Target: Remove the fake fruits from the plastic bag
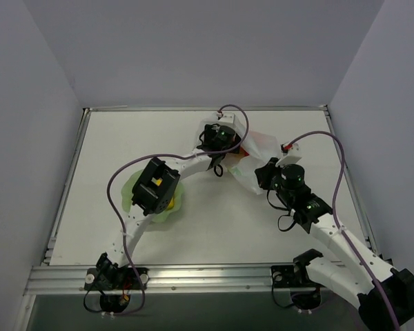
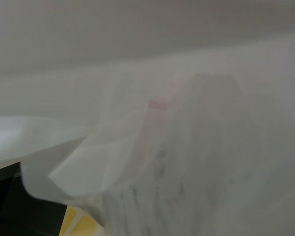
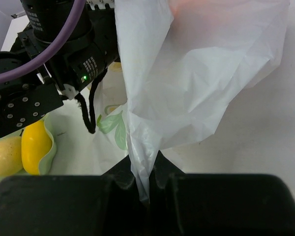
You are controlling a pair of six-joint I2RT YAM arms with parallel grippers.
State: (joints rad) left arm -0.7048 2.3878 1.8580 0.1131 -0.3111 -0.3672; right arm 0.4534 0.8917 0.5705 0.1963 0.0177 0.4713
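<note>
The plastic bag [image 1: 257, 148] lies crinkled at the back of the table, right of centre. My right gripper [image 1: 262, 174] is shut on a twisted corner of it, and the film [image 3: 201, 73] rises out of the pinched jaws [image 3: 146, 184]. My left gripper [image 1: 224, 143] reaches into the bag from the left. Its fingers are hidden, and white film [image 2: 196, 147] fills the left wrist view. A peach-pink glow [image 3: 194, 7] shows through the bag near its top. Two yellow fake fruits [image 3: 4, 156] [image 3: 35, 145] lie in the pale green bowl [image 3: 51, 147].
The pale green bowl [image 1: 134, 186] sits left of centre, partly under the left arm's forearm [image 1: 155, 183], with a yellow fruit [image 1: 171, 204] showing at its edge. Purple cables loop above both arms. Walls close in the table on three sides.
</note>
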